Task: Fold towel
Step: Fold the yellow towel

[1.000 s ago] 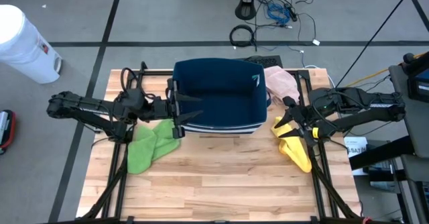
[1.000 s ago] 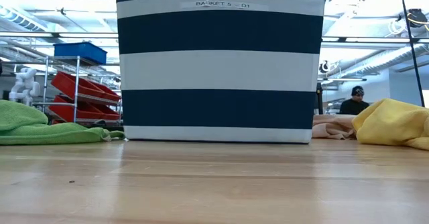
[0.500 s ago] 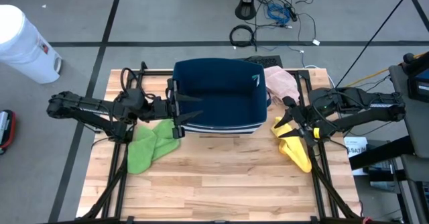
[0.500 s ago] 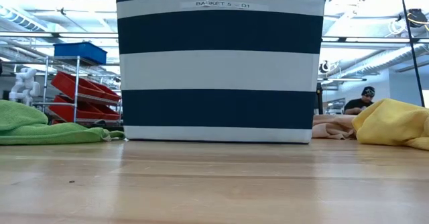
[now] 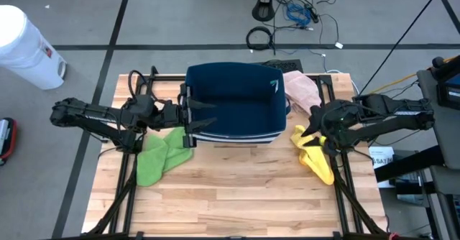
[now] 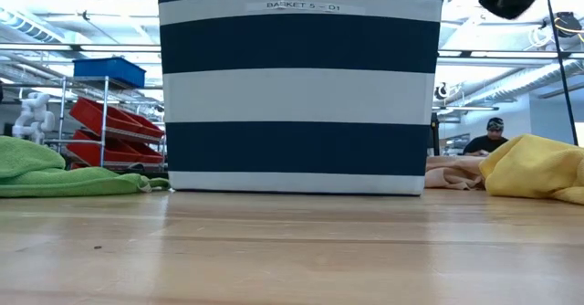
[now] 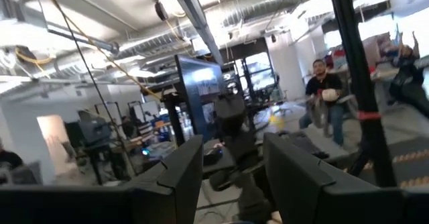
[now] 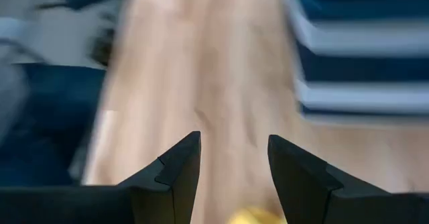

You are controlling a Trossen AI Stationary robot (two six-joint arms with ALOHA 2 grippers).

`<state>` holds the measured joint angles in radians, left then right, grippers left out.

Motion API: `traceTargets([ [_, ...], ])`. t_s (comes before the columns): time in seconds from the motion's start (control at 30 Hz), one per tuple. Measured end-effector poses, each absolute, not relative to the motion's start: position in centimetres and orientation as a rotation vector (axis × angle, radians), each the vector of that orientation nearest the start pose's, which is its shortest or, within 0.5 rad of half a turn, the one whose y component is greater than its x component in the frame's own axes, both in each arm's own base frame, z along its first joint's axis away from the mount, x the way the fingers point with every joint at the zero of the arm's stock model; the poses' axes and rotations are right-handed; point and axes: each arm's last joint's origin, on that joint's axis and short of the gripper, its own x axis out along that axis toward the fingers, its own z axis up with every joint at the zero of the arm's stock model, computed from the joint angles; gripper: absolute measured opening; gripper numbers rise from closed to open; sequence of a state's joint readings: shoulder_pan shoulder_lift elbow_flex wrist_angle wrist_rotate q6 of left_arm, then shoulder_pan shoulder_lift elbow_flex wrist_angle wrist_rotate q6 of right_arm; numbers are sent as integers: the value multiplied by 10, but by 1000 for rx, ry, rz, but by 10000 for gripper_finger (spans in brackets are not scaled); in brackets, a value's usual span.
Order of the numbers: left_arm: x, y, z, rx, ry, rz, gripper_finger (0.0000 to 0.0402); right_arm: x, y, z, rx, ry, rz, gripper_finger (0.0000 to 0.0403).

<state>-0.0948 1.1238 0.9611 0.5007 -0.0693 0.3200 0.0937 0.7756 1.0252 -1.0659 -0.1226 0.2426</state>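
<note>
Three soft towels lie crumpled on the tabletop (image 5: 237, 190), none yet taken up, and both sets of jaws stand spread and empty.

Below and just ahead of the right gripper (image 5: 310, 131) lies the yellow towel (image 5: 316, 152), bunched in a heap beside the striped basket (image 5: 237, 100); the pink towel (image 5: 302, 88) sits past those jaws toward the tabletop's far edge, and the green towel (image 5: 159, 154) lies under and just beside the left gripper (image 5: 188, 121), which hangs at the basket's near corner. All three look light, limp and loose-piled, so I judge they will sag and drag rather than slide. A corner or a free hem is the place to pinch, not the thick middle, which would gather several layers at once.
</note>
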Motion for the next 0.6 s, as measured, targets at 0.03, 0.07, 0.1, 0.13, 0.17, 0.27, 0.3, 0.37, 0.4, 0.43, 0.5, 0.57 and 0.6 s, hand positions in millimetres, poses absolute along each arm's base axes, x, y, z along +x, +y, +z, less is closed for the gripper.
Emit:
traceTargets([
  [0.03,248,-22,393,289,-335,28,163,119,14,334,246,870,50,162],
  [0.07,248,-22,392,289,-329,27,163,120,13,331,254,895,-1,162],
  [0.1,248,-22,392,288,-324,26,163,121,12,327,272,914,-37,162],
  [0.13,248,-22,391,283,-318,25,163,123,12,322,291,933,-59,162],
  [0.17,249,-22,390,273,-307,21,163,126,12,317,310,951,-69,162],
  [0.27,250,-22,386,246,-259,10,163,133,13,297,364,1023,-104,162],
  [0.3,251,-22,383,238,-228,4,163,135,14,289,382,1058,-126,162],
  [0.37,253,-22,374,228,-144,-8,163,137,14,273,421,1126,-166,162],
  [0.4,255,-22,369,228,-100,-14,163,138,15,265,445,1160,-174,162],
  [0.43,257,-22,364,231,-56,-19,163,139,15,258,475,1194,-179,162],
  [0.5,260,-23,354,215,28,-29,163,141,17,246,534,1247,-182,162],
  [0.57,265,-23,346,186,80,-33,163,143,18,236,592,1276,-189,162],
  [0.6,266,-23,342,174,114,-35,163,145,19,232,615,1288,-197,162],
])
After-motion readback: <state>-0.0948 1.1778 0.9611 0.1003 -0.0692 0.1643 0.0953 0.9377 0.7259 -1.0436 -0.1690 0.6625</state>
